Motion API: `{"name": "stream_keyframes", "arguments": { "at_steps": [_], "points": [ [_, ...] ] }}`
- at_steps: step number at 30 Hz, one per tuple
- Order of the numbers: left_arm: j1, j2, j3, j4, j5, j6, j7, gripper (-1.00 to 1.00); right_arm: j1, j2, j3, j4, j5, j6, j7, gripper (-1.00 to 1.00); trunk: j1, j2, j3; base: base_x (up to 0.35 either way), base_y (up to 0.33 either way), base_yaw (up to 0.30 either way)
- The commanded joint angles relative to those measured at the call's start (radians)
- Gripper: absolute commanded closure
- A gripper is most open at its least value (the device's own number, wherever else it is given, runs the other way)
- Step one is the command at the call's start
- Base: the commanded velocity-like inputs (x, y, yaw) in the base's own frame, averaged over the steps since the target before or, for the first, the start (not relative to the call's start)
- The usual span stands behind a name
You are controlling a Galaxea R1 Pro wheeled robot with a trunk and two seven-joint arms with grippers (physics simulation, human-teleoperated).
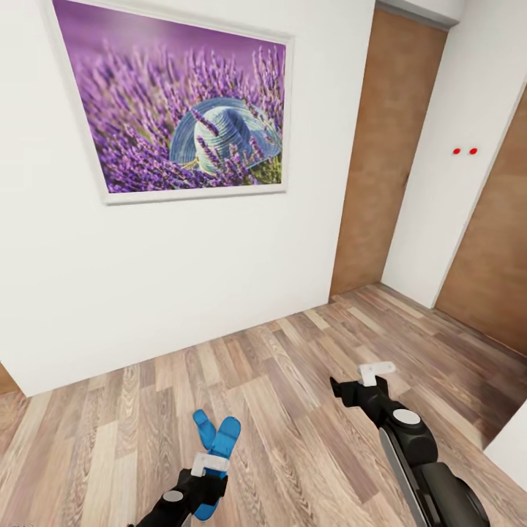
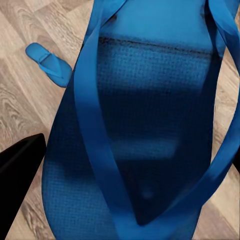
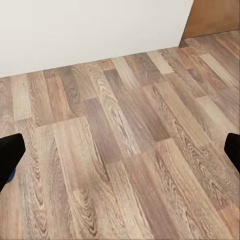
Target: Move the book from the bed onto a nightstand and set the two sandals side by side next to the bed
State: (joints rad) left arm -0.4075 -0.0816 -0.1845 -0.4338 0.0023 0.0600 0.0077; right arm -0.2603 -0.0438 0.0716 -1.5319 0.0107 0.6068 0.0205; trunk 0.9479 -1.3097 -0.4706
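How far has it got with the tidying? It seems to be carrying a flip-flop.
Nothing looks finished yet. In hand: the left gripper holds one blue sandal, its jaws shut on it. The second sandal lies on the wooden floor. The right gripper is open. Left: pairing the sandals and the book.

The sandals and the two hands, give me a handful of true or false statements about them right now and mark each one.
1. The left hand grips a blue sandal. True.
2. A second sandal lies on the wood floor. True, seen in the left wrist view.
3. The right hand holds a book. False: it holds nothing, and its fingers stand apart over bare floor.
4. The picture on the wall shows a red car. False: it shows a blue hat among purple flowers.
5. The held sandal rests flat on the floor. False: it is lifted in the left hand, above the floor.
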Motion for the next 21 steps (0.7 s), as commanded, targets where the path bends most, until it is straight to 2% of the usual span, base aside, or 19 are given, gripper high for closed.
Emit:
{"name": "stream_keyframes", "arguments": {
  "at_steps": [1, 8, 13, 21],
  "points": [
    [-0.001, 0.0, -0.004, -0.002, -0.002, 0.006, 0.009, 1.0, 0.0, -0.001, 0.0, -0.001, 0.001, 0.005, 0.002, -1.0, 0.001, -0.001, -0.001, 0.294, -0.159, 0.255],
    [-0.001, 0.0, -0.004, -0.002, -0.002, 0.007, 0.008, 1.0, 0.0, -0.001, 0.0, 0.0, 0.003, 0.005, 0.002, -1.0, 0.001, -0.001, -0.001, 0.278, -0.171, 0.246],
    [-0.001, 0.0, -0.004, -0.002, -0.001, 0.007, 0.006, 1.0, 0.0, -0.001, -0.001, 0.0, 0.003, 0.005, 0.007, -1.0, 0.001, -0.001, -0.001, 0.237, -0.176, 0.094],
    [-0.001, 0.0, -0.004, -0.002, 0.003, 0.002, 0.006, 1.0, 0.0, -0.001, 0.0, 0.0, 0.003, 0.005, 0.007, -1.0, 0.001, -0.001, -0.001, 0.111, -0.082, 0.16]
  ]
}}
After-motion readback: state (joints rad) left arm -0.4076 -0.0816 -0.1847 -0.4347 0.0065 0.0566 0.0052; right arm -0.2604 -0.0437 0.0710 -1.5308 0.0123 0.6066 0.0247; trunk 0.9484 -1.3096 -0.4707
